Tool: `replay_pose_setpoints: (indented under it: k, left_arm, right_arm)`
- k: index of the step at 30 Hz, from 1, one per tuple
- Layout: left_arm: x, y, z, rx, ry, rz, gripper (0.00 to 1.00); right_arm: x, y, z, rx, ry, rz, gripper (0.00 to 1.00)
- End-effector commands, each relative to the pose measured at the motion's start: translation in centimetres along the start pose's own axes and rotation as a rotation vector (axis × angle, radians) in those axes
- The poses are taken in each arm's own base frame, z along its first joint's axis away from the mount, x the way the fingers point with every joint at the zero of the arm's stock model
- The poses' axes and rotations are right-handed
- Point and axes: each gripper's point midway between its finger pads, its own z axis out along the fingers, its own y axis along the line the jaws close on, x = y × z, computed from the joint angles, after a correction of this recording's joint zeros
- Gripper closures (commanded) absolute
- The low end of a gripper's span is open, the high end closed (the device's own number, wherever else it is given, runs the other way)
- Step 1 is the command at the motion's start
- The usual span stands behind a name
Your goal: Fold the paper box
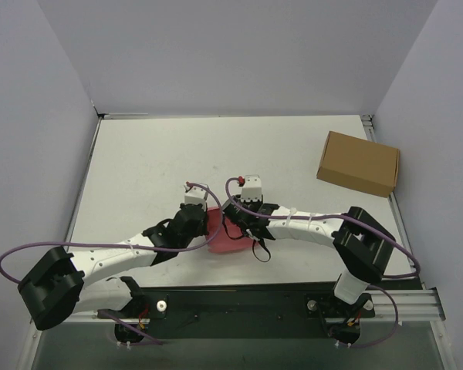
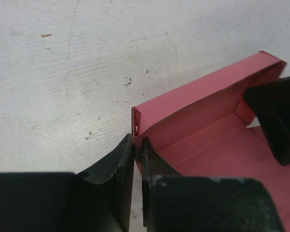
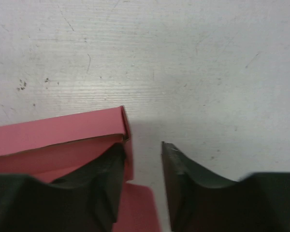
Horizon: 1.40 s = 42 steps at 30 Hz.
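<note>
Paper box position: the paper box (image 1: 233, 243) lies on the table (image 1: 162, 154) close to the middle of its near edge, between the two grippers and partly hidden under them.
Paper box orientation: open side up. The pink-red floor panel and the inner faces of the raised walls are exposed in the left wrist view.
Paper box long axis: one raised, folded-over wall runs from the left gripper's corner to the right gripper's corner, roughly parallel to the near edge. The full outline is hidden by the arms, so the long axis cannot be confirmed.
Left gripper: the left gripper (image 2: 137, 141) has its jaws pressed together on the wall at the box's left corner, with the card clamped between them.
Right gripper: the right gripper (image 3: 142, 145) has its jaws apart and straddles the right corner. One finger sits inside the box against the wall. The other finger stands outside, with bare table showing between it and the card.
Surface: white table top, scuffed, with fine scratches and dark specks.
Room: plain pale walls (image 1: 231, 54) enclose the left, far and right edges.
Near edge: a dark mounting rail (image 1: 239, 302) carries both arm bases. Purple cables (image 1: 15, 258) loop along the arms.
Containers: the paper box holds only the two grippers' inner fingers. A closed brown cardboard box (image 1: 359, 163) rests near the right edge towards the far right corner, well apart from the paper box.
</note>
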Motion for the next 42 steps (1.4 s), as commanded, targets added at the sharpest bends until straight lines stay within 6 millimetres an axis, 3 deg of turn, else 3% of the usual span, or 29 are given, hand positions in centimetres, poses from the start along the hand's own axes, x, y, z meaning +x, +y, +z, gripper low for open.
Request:
replay_pose_setpoints:
  k: [1, 6, 11, 15, 23, 28, 33, 35, 40, 42]
  left_arm:
    - [1.2, 2.9, 0.6, -0.093, 0.105, 0.073, 1.00]
    - [1.0, 3.1, 1.2, -0.086, 0.134, 0.099, 1.00]
    - [1.4, 3.0, 1.6, -0.063, 0.163, 0.122, 1.00]
    - [1.5, 2.4, 1.7, -0.032, 0.193, 0.161, 1.00]
    - [2.5, -0.2, 1.1, 0.118, 0.316, 0.197, 1.00]
    - [5.1, -0.4, 1.4, 0.105, 0.503, 0.233, 1.00]
    - [5.5, -1.0, 1.7, 0.116, 0.573, 0.247, 1.00]
    - [5.5, -1.4, 1.8, 0.133, 0.583, 0.244, 0.97]
    - [3.4, -2.9, 2.1, 0.173, 0.554, 0.231, 0.72]
    - [2.8, -3.3, 2.0, 0.193, 0.545, 0.232, 0.68]
  right_arm:
    - [-0.1, -4.7, -1.8, 0.058, 0.042, -0.122, 0.53]
    - [1.0, -3.1, -4.9, -0.142, 0.110, -0.173, 0.37]
    - [1.9, -0.4, -8.6, -0.387, 0.149, -0.214, 0.34]
    - [1.8, 0.4, -10.1, -0.461, 0.160, -0.232, 0.34]
    - [1.3, -0.6, -8.6, -0.386, 0.168, -0.199, 0.36]
    - [2.0, -1.4, -7.4, -0.399, 0.228, -0.103, 0.36]
    - [2.6, -2.8, -6.7, -0.404, 0.246, -0.047, 0.36]
    - [2.7, -3.5, -6.2, -0.396, 0.256, -0.023, 0.36]
    - [2.8, -4.6, -5.9, -0.388, 0.257, 0.003, 0.35]
    - [2.9, -4.8, -5.8, -0.401, 0.270, 0.021, 0.34]
